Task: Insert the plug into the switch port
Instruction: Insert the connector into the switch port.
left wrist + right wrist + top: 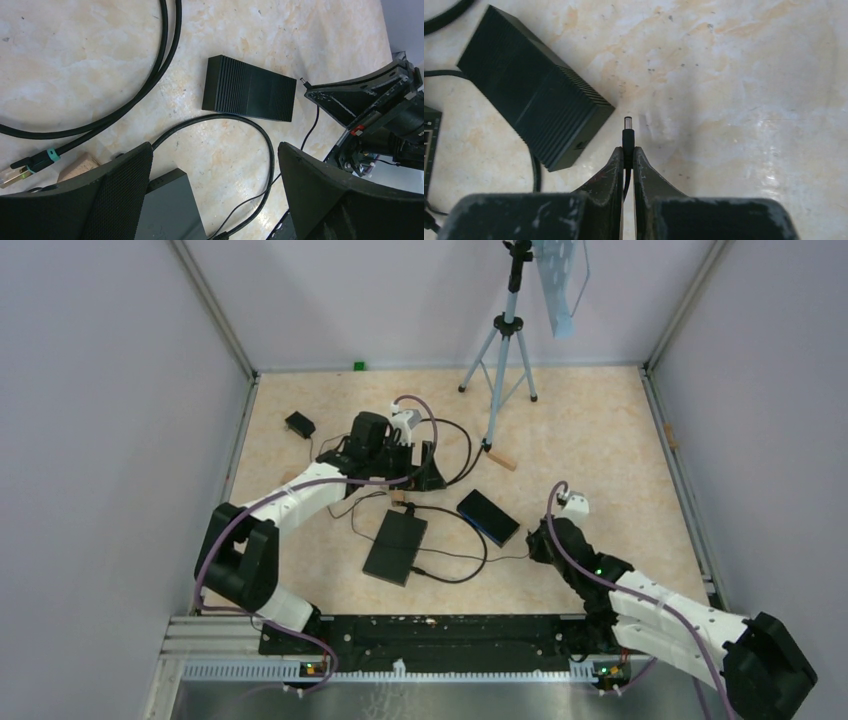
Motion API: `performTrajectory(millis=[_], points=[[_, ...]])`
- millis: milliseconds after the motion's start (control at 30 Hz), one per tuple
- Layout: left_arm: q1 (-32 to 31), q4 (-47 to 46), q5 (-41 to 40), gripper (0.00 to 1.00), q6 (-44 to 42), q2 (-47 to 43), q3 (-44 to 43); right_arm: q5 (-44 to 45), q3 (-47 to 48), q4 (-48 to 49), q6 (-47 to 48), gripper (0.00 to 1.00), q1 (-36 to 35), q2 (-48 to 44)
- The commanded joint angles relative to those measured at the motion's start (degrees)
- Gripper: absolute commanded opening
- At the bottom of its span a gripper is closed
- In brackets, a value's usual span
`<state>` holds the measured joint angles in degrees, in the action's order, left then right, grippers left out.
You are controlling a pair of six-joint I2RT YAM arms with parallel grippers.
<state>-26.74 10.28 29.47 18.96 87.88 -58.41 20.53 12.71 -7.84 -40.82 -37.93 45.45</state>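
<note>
The plug [627,131], a small black barrel connector on a thin wire, is pinched between the fingers of my right gripper [628,150], with its metal tip poking out past them. It hovers just right of the ribbed black switch. The switch [395,545] is the ribbed box lying left of my right gripper [537,540]; it shows in full in the right wrist view, with a small port on its near end. My left gripper [214,147] hangs wide open near the corner of a flat dark box, holding nothing.
Black cables [150,85] loop across the floor around the switch and flat dark box. A cable end with a green clip [47,156] lies by a small wooden block [77,165]. A tripod [505,350] stands at the back, with a small black box [299,424] at the back left.
</note>
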Motion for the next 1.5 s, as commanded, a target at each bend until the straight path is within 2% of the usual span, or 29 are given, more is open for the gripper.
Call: performTrajectory(millis=[0,133,333,700,800,933,1067,1167,1267,1333,1467], points=[[-0.1,-1.3,-0.1,0.99,-0.3,-2.9,1.3,10.7,-2.1,8.9,-5.7,0.0,-6.4,-1.5],[-0.2,-1.4,0.3,0.99,-0.2,-3.3,2.1,14.3,-3.7,12.2,-8.8,0.0,-8.7,1.0],[-0.1,-1.1,-0.7,0.99,-0.6,-4.5,2.9,12.4,-3.3,19.8,-8.8,0.0,-9.3,9.0],[0.3,-0.4,-1.6,0.99,-2.2,-4.4,1.6,6.8,7.4,34.5,-1.3,0.0,-10.3,25.8],[0.7,0.5,-3.5,0.99,-2.3,-3.1,-0.3,7.2,7.3,34.0,1.7,0.0,-10.4,23.6],[1.1,0.9,-5.4,0.99,-2.4,0.5,-3.8,6.3,4.1,29.4,6.9,0.0,-10.4,16.3],[1.1,0.3,-4.6,0.99,-1.5,5.6,-7.5,0.1,-1.1,27.4,14.5,0.0,-10.4,7.2],[1.0,-2.2,-4.0,0.96,0.2,9.6,-7.9,-10.8,-5.5,31.5,20.7,0.0,-10.4,1.6],[1.0,-4.5,-3.1,0.92,2.0,12.6,-7.2,-17.2,-10.4,38.4,21.7,0.0,-10.4,-1.7],[0.6,-5.9,-2.6,0.91,2.8,14.1,-6.4,-18.5,-13.5,42.6,21.7,0.0,-10.4,-2.0],[-0.2,-8.1,-2.8,0.9,3.1,15.2,-4.9,-16.2,-15.7,44.3,23.6,0.0,-10.4,-0.9]])
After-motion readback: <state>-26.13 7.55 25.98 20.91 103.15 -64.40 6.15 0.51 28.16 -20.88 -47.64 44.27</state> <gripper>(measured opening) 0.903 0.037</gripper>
